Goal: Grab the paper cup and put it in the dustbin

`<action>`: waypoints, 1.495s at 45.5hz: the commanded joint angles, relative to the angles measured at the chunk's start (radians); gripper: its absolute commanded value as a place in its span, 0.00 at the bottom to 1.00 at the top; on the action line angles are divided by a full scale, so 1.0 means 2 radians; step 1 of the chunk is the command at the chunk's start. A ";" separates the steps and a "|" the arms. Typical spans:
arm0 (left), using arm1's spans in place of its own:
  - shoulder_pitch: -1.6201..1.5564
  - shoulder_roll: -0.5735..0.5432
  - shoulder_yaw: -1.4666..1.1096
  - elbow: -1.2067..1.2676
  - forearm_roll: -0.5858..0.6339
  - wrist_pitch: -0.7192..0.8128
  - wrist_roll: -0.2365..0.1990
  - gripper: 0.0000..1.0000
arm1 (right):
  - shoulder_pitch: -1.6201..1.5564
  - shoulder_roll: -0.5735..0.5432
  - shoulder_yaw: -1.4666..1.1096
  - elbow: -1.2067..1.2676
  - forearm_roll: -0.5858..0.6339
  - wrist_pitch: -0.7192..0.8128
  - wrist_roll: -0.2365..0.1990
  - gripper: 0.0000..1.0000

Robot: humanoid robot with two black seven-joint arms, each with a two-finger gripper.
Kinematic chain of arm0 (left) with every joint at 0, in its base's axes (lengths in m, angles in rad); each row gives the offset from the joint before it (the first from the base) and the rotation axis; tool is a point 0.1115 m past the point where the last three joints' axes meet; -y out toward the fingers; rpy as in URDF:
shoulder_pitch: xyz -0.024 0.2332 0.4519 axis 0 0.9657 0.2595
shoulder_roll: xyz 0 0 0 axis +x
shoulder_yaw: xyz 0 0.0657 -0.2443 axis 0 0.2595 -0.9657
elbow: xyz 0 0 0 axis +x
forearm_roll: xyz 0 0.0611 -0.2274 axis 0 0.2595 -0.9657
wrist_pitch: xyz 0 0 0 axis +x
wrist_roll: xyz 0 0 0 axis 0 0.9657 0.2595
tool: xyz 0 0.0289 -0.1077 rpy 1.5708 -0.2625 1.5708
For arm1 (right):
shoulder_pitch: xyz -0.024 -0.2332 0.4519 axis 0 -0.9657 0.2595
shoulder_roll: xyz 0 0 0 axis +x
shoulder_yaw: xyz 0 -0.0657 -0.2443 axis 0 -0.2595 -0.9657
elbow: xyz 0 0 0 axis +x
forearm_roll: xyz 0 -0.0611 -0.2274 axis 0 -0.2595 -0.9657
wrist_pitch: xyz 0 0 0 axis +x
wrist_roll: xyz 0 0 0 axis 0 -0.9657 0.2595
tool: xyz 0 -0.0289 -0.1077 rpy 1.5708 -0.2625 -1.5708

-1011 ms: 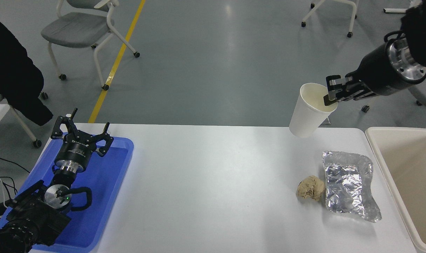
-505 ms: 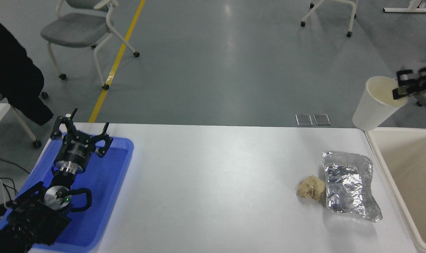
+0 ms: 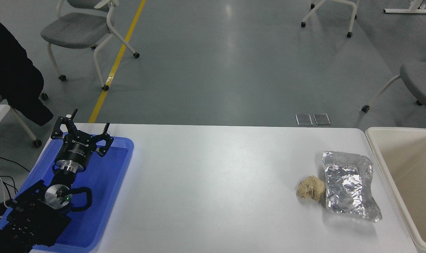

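The paper cup is out of view. The right arm and its gripper are out of view as well, past the picture's right edge. The cream dustbin (image 3: 378,151) stands at the table's right end, cut off by the picture's edge, and the part of its inside that shows holds nothing. My left gripper (image 3: 82,128) is parked at the lower left above the blue tray (image 3: 107,196), open and empty.
A crinkled silver foil tray (image 3: 348,184) lies near the right end of the white table (image 3: 213,182), with a crumpled tan paper ball (image 3: 310,187) touching its left side. Chairs stand on the floor beyond the table. A dark coat hangs at the far left.
The right gripper carried the paper cup to the right, above the dustbin's far end, and has now left the picture with it. The left arm has not moved.
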 commanded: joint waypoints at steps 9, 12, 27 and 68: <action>0.000 0.000 0.000 0.000 0.000 0.000 0.000 1.00 | -0.340 0.132 0.207 -0.228 0.108 -0.099 0.000 0.00; 0.000 0.000 0.000 0.000 0.000 0.000 0.000 1.00 | -0.355 0.148 0.213 -0.238 0.131 -0.100 -0.002 0.00; 0.000 0.000 0.000 0.000 0.000 0.000 -0.001 1.00 | -0.359 0.153 0.213 -0.238 0.143 -0.109 -0.002 0.00; 0.000 0.000 0.000 0.000 0.000 0.000 0.000 1.00 | -0.349 0.154 0.212 -0.238 0.143 -0.110 -0.002 0.00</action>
